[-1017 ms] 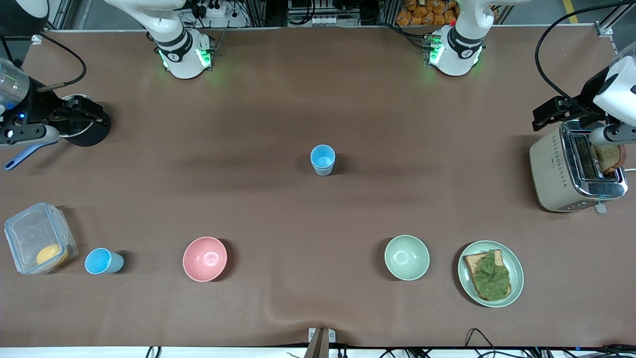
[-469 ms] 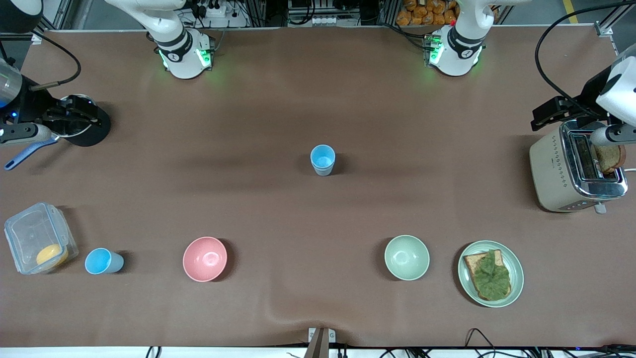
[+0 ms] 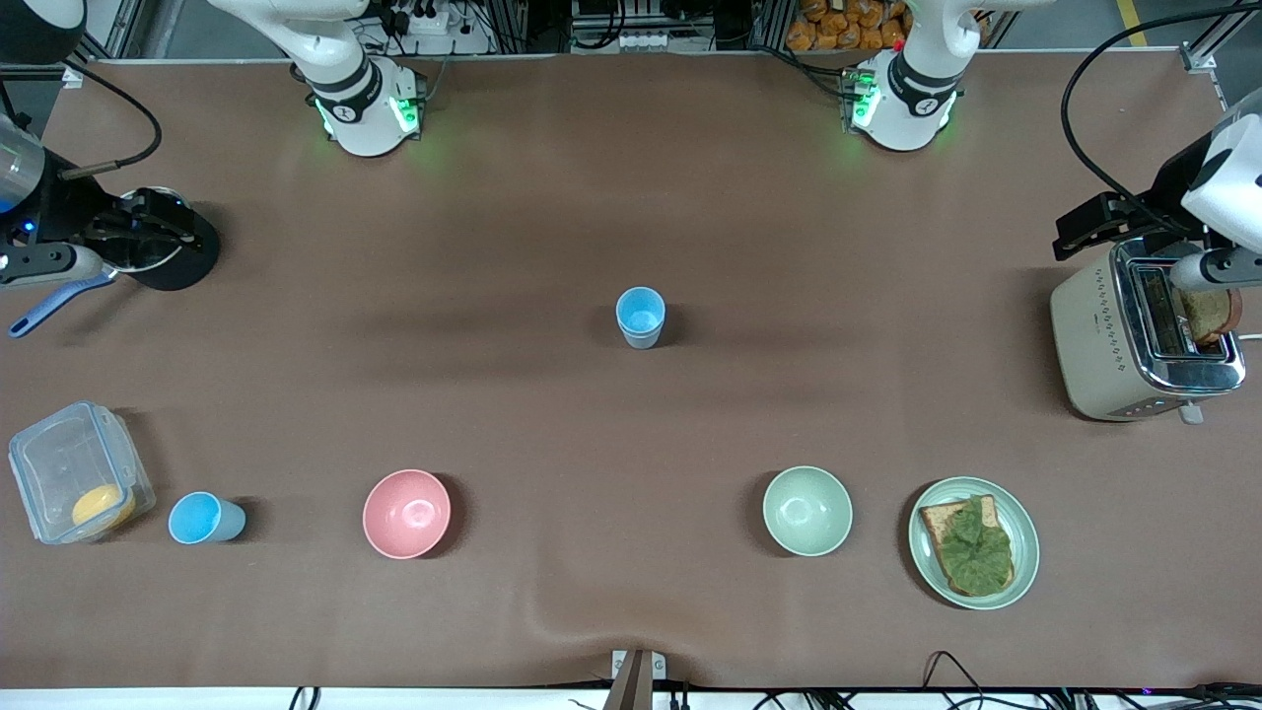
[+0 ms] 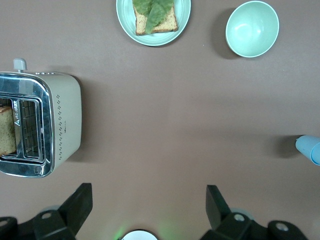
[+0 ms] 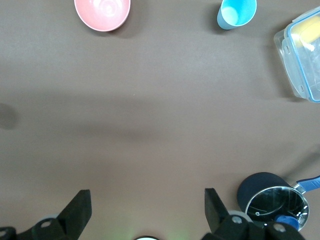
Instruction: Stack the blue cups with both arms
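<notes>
One blue cup (image 3: 641,318) stands upright mid-table. A second blue cup (image 3: 204,519) stands near the front camera, beside a clear container; it also shows in the right wrist view (image 5: 236,12). The mid-table cup shows at the edge of the left wrist view (image 4: 310,149). My right gripper (image 3: 156,225) is up in the air over a dark pot, open wide and empty (image 5: 147,202). My left gripper (image 3: 1092,225) is up over the toaster's edge, open wide and empty (image 4: 148,200). Neither gripper is close to a cup.
A pink bowl (image 3: 406,513) and a pale green bowl (image 3: 806,510) sit in the row nearest the front camera. A plate (image 3: 1025,562) holds toast with lettuce. A toaster (image 3: 1104,345) stands at the left arm's end, and a clear container (image 3: 77,471) and a pot (image 3: 182,266) at the right arm's end.
My right arm's hand has shifted slightly toward its end of the table over the pot. The left arm and the cups have stayed put.
</notes>
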Controlling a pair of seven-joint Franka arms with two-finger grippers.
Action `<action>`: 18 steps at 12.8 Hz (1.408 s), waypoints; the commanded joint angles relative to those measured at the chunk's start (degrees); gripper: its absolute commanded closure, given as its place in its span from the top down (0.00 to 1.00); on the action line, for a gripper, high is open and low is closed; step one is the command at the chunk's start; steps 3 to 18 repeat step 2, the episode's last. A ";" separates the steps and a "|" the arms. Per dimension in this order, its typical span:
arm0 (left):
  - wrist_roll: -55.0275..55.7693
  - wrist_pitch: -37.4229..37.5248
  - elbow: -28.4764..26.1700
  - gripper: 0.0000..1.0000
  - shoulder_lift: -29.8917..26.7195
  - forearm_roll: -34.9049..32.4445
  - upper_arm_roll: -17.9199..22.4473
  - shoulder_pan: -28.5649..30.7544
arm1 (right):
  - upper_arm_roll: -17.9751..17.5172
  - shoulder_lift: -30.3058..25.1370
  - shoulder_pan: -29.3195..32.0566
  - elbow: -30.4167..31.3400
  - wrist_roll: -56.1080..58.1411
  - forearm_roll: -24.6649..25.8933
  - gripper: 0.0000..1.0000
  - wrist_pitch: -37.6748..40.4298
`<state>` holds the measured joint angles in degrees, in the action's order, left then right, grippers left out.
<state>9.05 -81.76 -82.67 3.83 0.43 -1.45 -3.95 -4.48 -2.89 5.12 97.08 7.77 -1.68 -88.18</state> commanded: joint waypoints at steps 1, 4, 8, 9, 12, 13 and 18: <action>-0.87 0.20 -0.30 1.00 -0.49 0.71 0.40 -0.18 | -1.41 -0.54 1.39 -0.40 -0.74 0.28 1.00 0.20; -0.87 0.11 -0.30 1.00 -0.40 0.71 0.40 -0.18 | -1.41 -0.54 1.39 -0.40 -0.74 0.27 1.00 0.29; -0.87 0.11 -0.30 1.00 -0.40 0.71 0.40 -0.18 | -1.41 -0.54 1.39 -0.40 -0.74 0.27 1.00 0.29; -0.87 0.11 -0.30 1.00 -0.40 0.71 0.40 -0.18 | -1.41 -0.54 1.39 -0.40 -0.74 0.27 1.00 0.29; -0.87 0.11 -0.30 1.00 -0.40 0.71 0.40 -0.18 | -1.41 -0.54 1.39 -0.40 -0.74 0.27 1.00 0.29; -0.87 0.11 -0.30 1.00 -0.40 0.71 0.40 -0.18 | -1.41 -0.54 1.39 -0.40 -0.74 0.27 1.00 0.29; -0.87 0.11 -0.30 1.00 -0.40 0.71 0.40 -0.18 | -1.41 -0.54 1.39 -0.40 -0.74 0.27 1.00 0.29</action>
